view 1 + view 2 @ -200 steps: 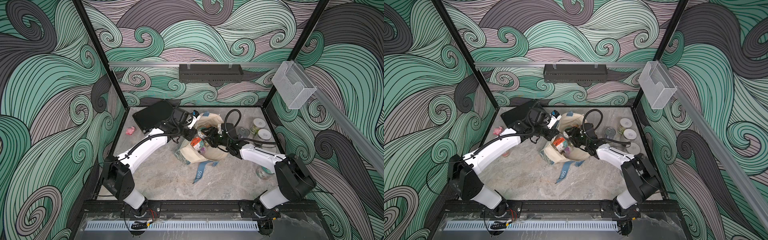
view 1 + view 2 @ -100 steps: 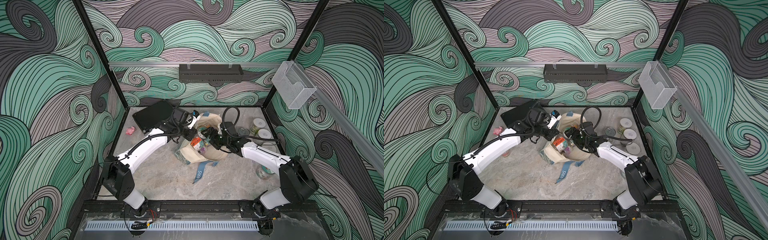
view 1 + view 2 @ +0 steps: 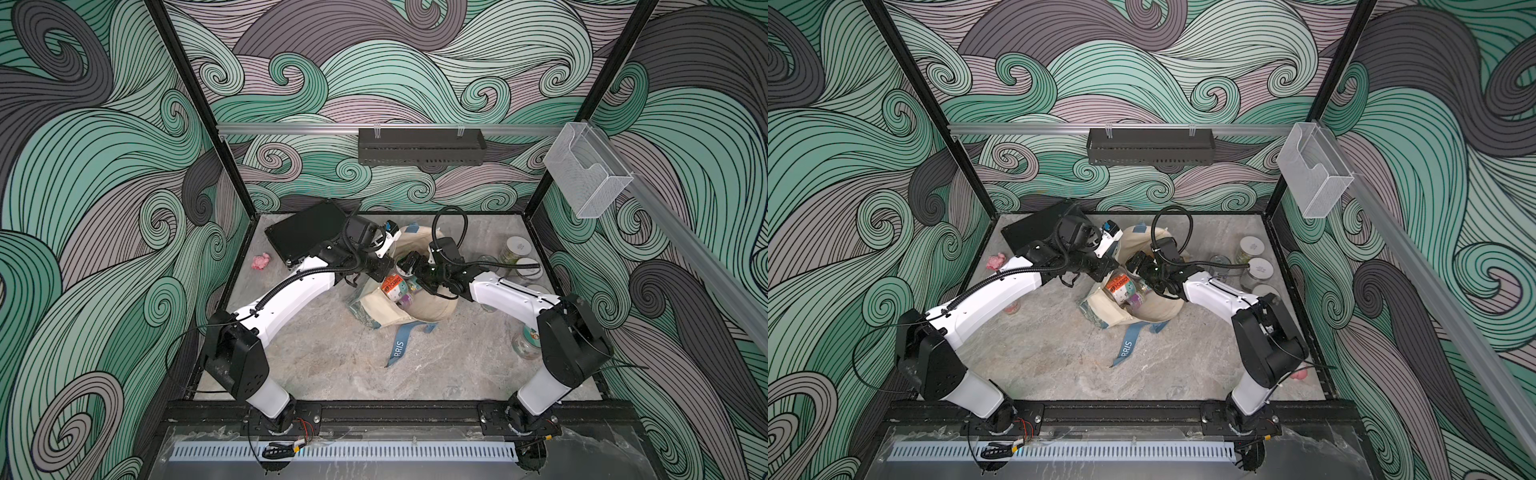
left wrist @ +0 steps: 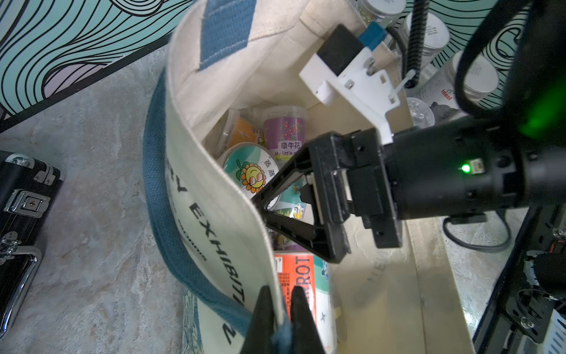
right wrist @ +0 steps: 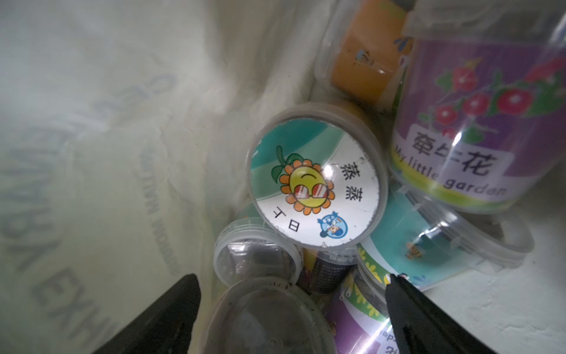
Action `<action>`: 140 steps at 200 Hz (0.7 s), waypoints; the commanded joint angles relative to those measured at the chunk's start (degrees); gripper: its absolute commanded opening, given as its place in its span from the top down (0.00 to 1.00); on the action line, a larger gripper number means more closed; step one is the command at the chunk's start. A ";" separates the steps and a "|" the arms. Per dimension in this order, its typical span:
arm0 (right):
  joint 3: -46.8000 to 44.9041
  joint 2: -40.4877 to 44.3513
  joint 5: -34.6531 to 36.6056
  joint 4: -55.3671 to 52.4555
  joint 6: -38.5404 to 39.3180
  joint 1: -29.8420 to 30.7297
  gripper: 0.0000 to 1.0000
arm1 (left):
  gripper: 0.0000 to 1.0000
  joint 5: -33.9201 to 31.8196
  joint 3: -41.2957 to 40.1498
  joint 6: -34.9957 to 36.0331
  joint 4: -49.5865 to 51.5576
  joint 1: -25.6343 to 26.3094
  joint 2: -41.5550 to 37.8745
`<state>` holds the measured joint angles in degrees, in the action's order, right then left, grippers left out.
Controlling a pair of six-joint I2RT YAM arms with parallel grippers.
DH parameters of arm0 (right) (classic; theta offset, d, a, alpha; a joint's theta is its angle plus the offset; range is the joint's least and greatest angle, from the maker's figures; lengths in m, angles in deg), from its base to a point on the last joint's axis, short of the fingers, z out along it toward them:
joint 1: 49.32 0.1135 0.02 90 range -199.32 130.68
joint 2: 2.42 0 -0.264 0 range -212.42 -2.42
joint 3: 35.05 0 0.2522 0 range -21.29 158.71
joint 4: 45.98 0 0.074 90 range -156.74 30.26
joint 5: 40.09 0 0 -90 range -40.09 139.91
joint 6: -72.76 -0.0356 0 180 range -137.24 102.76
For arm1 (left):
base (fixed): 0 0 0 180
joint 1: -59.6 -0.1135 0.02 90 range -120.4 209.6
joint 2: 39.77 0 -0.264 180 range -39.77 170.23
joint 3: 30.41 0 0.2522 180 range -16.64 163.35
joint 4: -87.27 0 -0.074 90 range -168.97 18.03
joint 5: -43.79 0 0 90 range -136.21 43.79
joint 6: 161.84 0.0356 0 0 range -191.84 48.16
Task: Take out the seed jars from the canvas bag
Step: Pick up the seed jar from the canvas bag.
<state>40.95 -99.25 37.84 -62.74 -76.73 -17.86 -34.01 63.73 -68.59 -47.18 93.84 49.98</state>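
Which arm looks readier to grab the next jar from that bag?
Probably the right: the right gripper is open inside the canvas bag, the sunflower-lid jar just ahead. The left gripper is shut on the bag's rim, holding it open.

Desk: grey marbled stone-look desk [image 3: 332, 365].
Bag: cream canvas bag [image 3: 432, 307] slumped mid-desk, its blue-grey lettered strap [image 3: 400, 347] trailing forward on the surface.
Case: flat black hard case [image 3: 303, 232], behind-left of the bag.
Lump: small pink lump [image 3: 261, 262], left of the bag.
Jars: clear white-lidded seed jars [image 3: 519, 246], standing right of the bag.
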 commanded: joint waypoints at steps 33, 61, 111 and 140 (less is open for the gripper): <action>6.68 -6.77 4.80 -3.44 -4.74 0.18 0.01 | 0.93 0.90 0.47 0.62 -0.79 0.35 -1.42; 9.62 -10.64 7.11 -3.93 -6.08 0.22 0.01 | 0.93 1.02 0.46 0.63 -0.77 0.30 -1.43; 16.18 -17.52 9.52 -8.54 -6.56 0.16 0.01 | 0.93 1.24 0.42 0.58 -0.84 0.25 -1.43; 18.16 -19.50 10.65 -11.94 -6.56 0.26 0.01 | 0.93 1.25 0.44 0.54 -0.85 0.21 -1.43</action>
<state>58.28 -116.15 44.66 -69.67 -83.28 -17.03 -34.03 63.73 -68.59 -47.27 93.82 49.98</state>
